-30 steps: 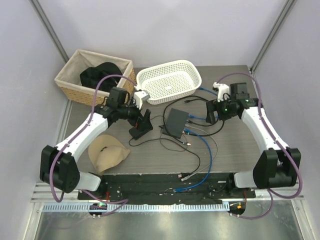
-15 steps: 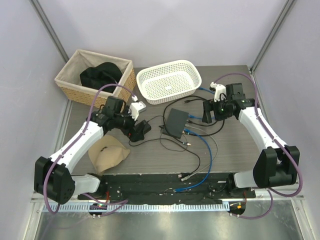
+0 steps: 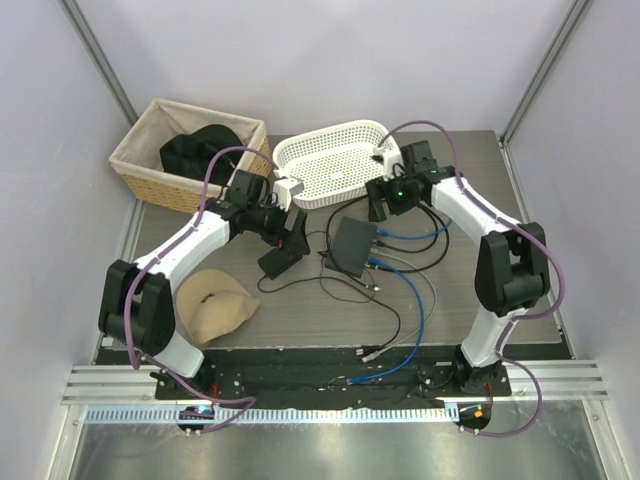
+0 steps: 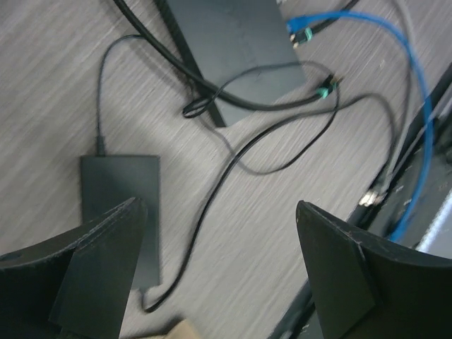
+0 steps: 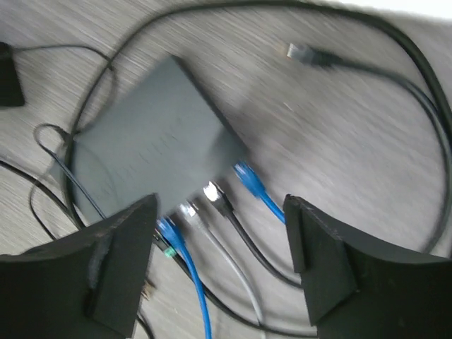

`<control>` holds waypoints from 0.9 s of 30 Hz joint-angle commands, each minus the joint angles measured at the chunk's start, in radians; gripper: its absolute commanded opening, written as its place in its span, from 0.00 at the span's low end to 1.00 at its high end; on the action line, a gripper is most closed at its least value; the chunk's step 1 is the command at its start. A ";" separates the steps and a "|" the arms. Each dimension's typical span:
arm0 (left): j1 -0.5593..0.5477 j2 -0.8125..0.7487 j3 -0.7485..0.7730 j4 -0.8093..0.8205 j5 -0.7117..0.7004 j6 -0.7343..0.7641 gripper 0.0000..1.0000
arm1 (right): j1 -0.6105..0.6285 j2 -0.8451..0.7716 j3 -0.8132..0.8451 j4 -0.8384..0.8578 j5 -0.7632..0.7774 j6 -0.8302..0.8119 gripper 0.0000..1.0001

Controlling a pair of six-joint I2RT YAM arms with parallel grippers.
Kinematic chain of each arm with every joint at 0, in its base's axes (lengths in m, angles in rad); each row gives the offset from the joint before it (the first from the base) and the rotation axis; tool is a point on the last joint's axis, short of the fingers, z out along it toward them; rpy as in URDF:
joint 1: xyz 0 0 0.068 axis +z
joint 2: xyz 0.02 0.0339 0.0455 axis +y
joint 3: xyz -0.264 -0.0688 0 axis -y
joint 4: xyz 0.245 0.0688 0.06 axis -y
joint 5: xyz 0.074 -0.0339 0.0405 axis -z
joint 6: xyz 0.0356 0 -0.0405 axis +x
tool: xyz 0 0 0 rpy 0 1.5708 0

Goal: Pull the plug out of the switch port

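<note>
Approach step; nothing gripped.
Right gripper, jaws spread, hovers above flat matte-black rectangular switch; next, move left past blue-cabled plug just ahead between its fingers.

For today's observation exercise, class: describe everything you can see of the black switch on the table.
The switch is a flat, matte-black rectangular box, seemingly plastic, lying flat near the middle of the grey table, in front of the white basket. Plugs sit in a row along its right edge: two blue cables, a grey cable, a black cable. A black cord lies across its top. Nothing grips it.
</note>
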 commanded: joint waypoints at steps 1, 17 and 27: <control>0.001 0.026 0.017 0.135 0.077 -0.215 0.91 | 0.139 0.046 0.104 0.013 0.008 -0.071 0.77; 0.047 -0.256 -0.122 0.060 -0.055 -0.111 0.91 | 0.325 0.268 0.224 0.095 0.185 0.030 0.66; 0.075 -0.320 -0.208 0.102 -0.078 -0.136 0.93 | 0.396 0.351 0.270 0.059 0.219 0.076 0.64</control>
